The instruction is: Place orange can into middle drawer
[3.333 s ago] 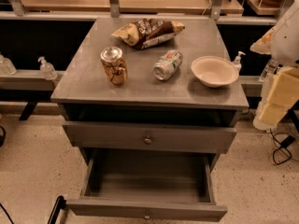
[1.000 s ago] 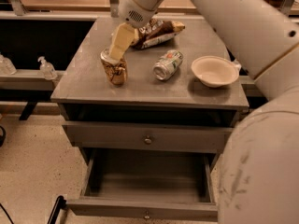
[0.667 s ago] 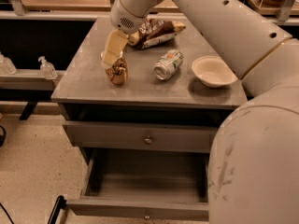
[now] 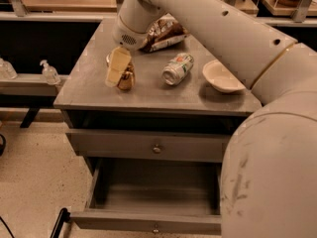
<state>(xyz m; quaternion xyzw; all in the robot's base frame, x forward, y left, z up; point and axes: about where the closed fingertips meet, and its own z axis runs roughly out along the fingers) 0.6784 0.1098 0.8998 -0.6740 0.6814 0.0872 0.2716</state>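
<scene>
The orange can (image 4: pixel 127 79) stands upright on the left part of the grey cabinet top (image 4: pixel 89 90). My gripper (image 4: pixel 119 69) has come down from above right onto the can, and its cream-coloured end covers the can's top and left side. The can still rests on the cabinet top. The middle drawer (image 4: pixel 124 221) is pulled open below, a shallow grey tray with a small knob on its low front panel, and nothing shows inside. My large white arm fills the right side of the view.
A green, white and red can (image 4: pixel 177 68) lies on its side at mid top. A white bowl (image 4: pixel 222 77) sits to its right and a snack bag (image 4: pixel 163 33) at the back. The taller drawer (image 4: pixel 156 148) above is closed. Pump bottles (image 4: pixel 49 72) stand on a ledge at left.
The arm swung in from the right across the cabinet. Over the last second the gripper has sunk lower over the orange can, which has not moved.
</scene>
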